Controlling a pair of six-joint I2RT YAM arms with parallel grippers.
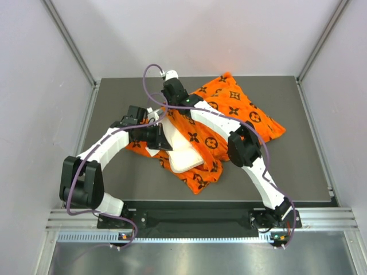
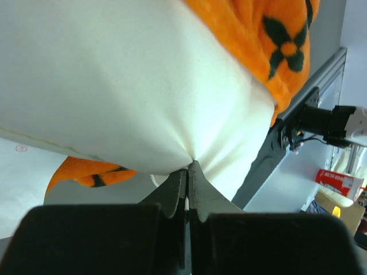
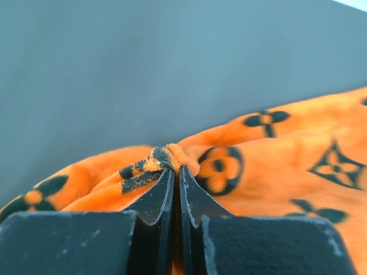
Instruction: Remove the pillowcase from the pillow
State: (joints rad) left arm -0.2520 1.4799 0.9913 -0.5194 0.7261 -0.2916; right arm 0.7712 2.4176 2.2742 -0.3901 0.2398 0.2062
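The orange pillowcase with black motifs lies across the middle and back right of the mat. The cream pillow sticks out of it toward the front left. My left gripper is shut on a pinch of the pillow, whose fabric puckers at the fingertips. My right gripper is at the back, shut on a bunched fold of the pillowcase; the fold sits between the tips. Orange fabric hangs over the pillow in the left wrist view.
The dark grey mat covers the table inside pale enclosure walls. A metal rail runs along the near edge by the arm bases. A purple cable loops over the back left of the mat.
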